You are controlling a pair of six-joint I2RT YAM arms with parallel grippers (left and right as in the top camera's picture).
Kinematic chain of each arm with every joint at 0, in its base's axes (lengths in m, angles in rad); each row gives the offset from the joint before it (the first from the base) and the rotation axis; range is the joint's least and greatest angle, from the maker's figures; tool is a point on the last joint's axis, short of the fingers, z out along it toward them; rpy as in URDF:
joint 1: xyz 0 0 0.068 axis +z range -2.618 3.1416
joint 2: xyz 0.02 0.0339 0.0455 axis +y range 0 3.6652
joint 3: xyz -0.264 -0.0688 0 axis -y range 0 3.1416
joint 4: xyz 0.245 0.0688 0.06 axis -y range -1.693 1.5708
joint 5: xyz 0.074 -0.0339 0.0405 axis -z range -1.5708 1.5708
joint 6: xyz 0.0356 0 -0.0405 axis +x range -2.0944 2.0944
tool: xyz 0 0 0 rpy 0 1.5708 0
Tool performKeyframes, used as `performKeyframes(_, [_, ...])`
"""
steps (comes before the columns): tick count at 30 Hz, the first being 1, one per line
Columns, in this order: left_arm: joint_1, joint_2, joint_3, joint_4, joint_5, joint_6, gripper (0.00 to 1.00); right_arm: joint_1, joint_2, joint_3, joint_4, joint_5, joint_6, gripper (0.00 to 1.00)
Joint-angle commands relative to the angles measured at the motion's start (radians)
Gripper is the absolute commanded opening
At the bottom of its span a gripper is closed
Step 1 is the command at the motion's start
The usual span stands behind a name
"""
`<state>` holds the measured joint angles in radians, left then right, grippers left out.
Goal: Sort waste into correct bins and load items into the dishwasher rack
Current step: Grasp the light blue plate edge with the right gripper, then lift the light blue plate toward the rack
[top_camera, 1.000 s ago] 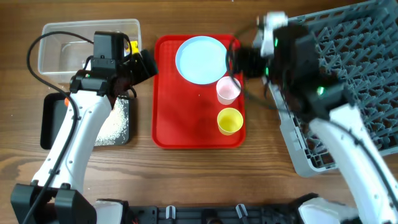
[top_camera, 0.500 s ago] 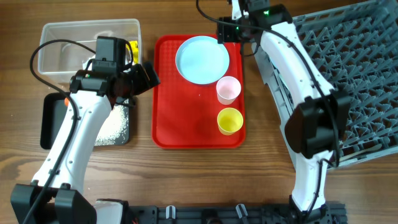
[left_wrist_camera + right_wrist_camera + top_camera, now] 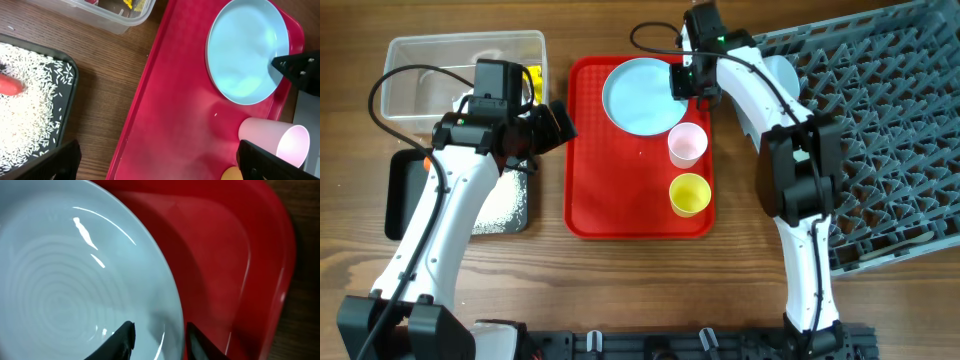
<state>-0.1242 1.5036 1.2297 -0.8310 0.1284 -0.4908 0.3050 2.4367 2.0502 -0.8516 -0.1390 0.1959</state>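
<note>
Rice (image 3: 30, 100) in black tray (image 3: 398, 205), plate (image 3: 642, 95) on red tray (image 3: 620, 190); left gripper (image 3: 157, 160) agape, right gripper (image 3: 160, 337) astride plate rim, grip unclear.

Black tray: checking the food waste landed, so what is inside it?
The black tray holds scattered rice with a carrot end among it. The left arm covers part of it overhead, and the wrist view crops its left side.

The wooden table (image 3: 740, 290) directly carries four items: a clear plastic tub (image 3: 440, 38) at the far left, a black tray (image 3: 392, 200) just in front of it, a red serving tray (image 3: 620, 190) at centre, and a grey lattice dishwasher rack (image 3: 890, 130) on the right.
</note>
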Motion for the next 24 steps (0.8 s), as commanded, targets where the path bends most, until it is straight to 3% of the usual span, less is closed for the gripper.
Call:
performKeyframes(1, [0.003, -0.009, 0.003, -0.002, -0.006, 0.013, 1.0, 0.009, 0.04, 0.005, 0.007, -0.02, 0.0, 0.26])
performKeyframes(7, [0.003, -0.009, 0.003, -0.002, -0.006, 0.013, 1.0, 0.01, 0.045, 0.003, 0.005, -0.02, 0.016, 0.04])
performKeyframes(12, [0.003, -0.009, 0.003, -0.001, -0.006, 0.013, 1.0, 0.008, 0.016, 0.015, -0.01, -0.037, 0.017, 0.04])
performKeyframes(17, [0.003, -0.009, 0.003, -0.001, -0.006, 0.013, 1.0, -0.011, -0.168, 0.029, -0.021, -0.047, 0.014, 0.04])
performKeyframes(24, [0.003, -0.009, 0.003, -0.001, -0.006, 0.013, 1.0, -0.027, -0.427, 0.029, -0.082, 0.194, -0.027, 0.04])
